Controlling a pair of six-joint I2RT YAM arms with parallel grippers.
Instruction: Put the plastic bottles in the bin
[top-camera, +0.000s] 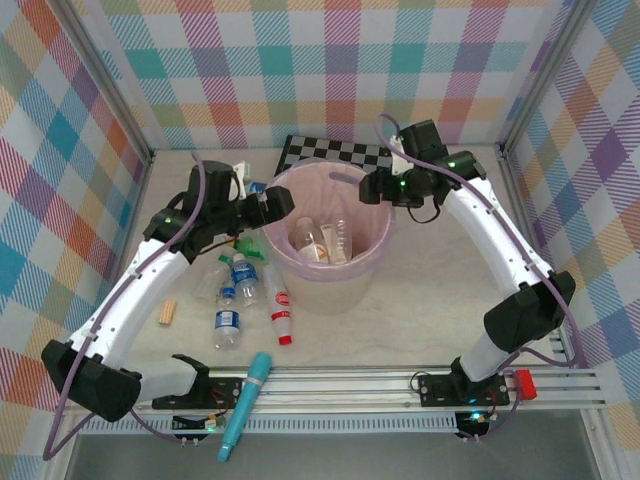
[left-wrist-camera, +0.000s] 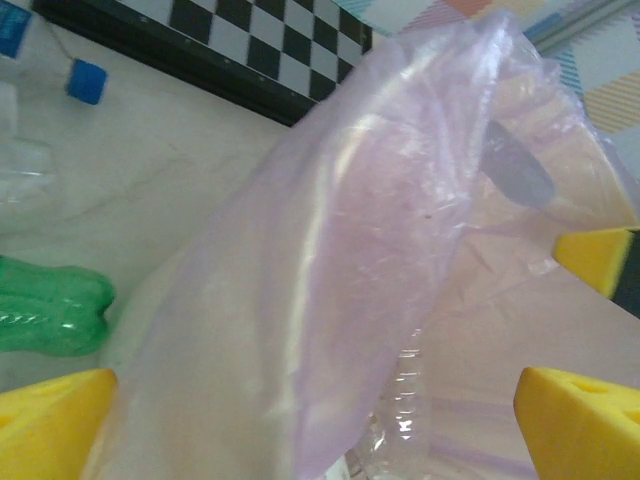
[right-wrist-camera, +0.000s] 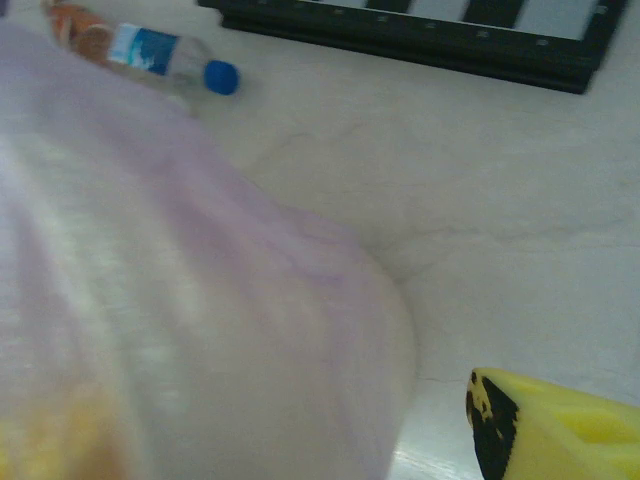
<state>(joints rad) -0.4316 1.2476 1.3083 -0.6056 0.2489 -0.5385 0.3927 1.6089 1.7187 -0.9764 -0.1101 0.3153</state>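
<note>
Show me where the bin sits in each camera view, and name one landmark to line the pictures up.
Top external: the bin stands mid-table with bottles inside.
Left wrist: the bin, close up, its lined rim running lower left to upper right.
Right wrist: the bin, a blurred pale wall across the left and lower part.
Shared landmark: the checkerboard behind it, at the top edge in both wrist views.

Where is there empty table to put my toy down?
Bare table lies between the bin and the right arm, and in front of the bin toward the metal rail. Left of the bin is crowded with plastic bottles.
</note>
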